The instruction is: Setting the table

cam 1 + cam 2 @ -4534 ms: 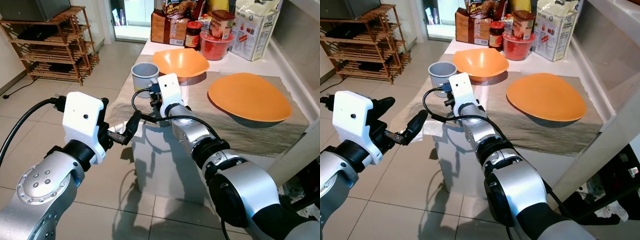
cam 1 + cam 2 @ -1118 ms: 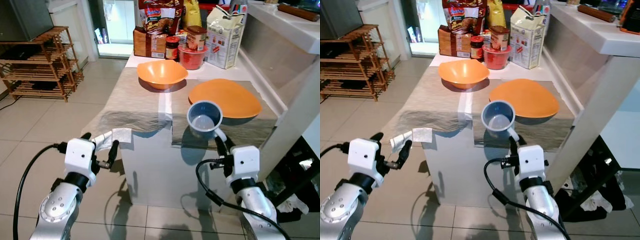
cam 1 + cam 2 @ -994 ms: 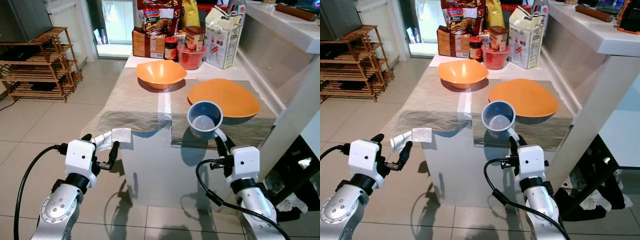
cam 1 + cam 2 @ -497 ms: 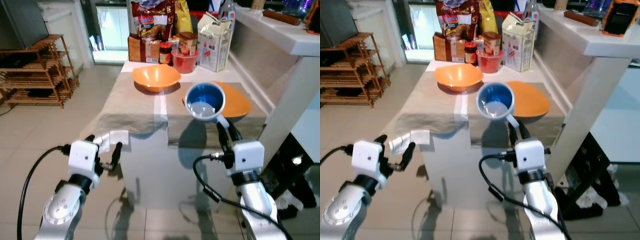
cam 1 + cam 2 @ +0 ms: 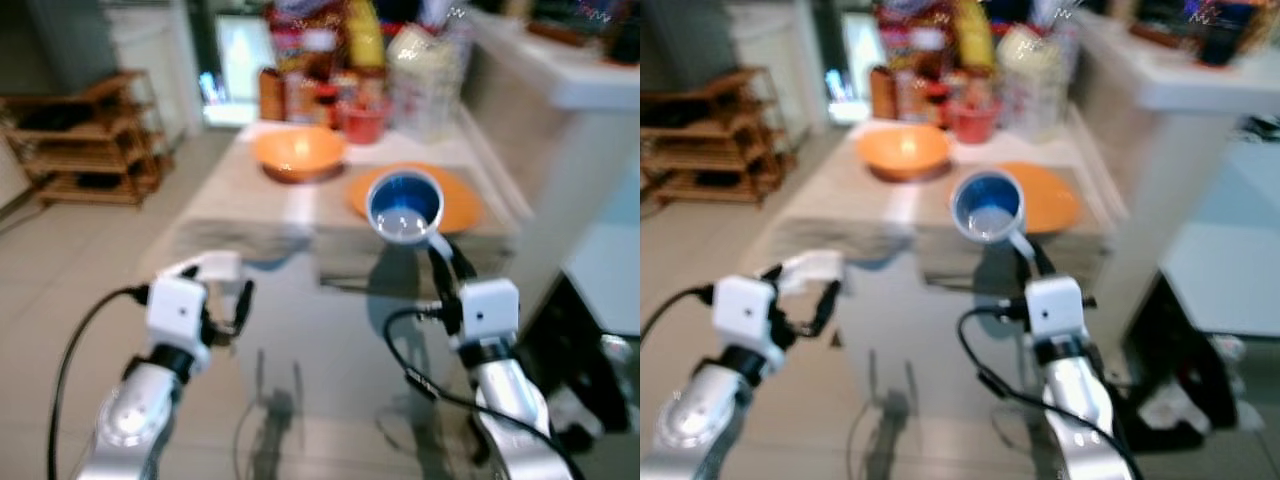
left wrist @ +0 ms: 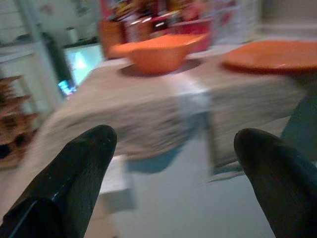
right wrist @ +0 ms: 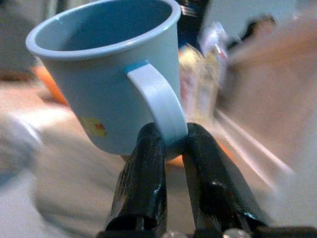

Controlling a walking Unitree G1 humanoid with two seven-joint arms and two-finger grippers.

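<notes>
Pinching the pale handle of a blue mug [image 7: 111,69], the right gripper [image 7: 171,146] has its two black fingers pressed against either side of that handle, the mug raised in the air with its open mouth tilted toward the head camera. From the head views the mug [image 5: 404,206] hangs in front of the table [image 5: 250,215], overlapping the near edge of the orange plate [image 5: 462,208] at about 1 o'clock from centre. The orange bowl [image 5: 298,152] sits further back on the beige cloth, at 11 o'clock, well apart from the mug. Behind both stand blurred packets and jars [image 5: 345,75] at 12 o'clock. The left gripper [image 5: 215,300] hovers low at 8 o'clock, short of the table's near corner, its fingers [image 6: 69,173] spread wide with nothing between them. A wooden rack [image 5: 95,140] stands at 10 o'clock on the tiled floor. The head views are blurred.
</notes>
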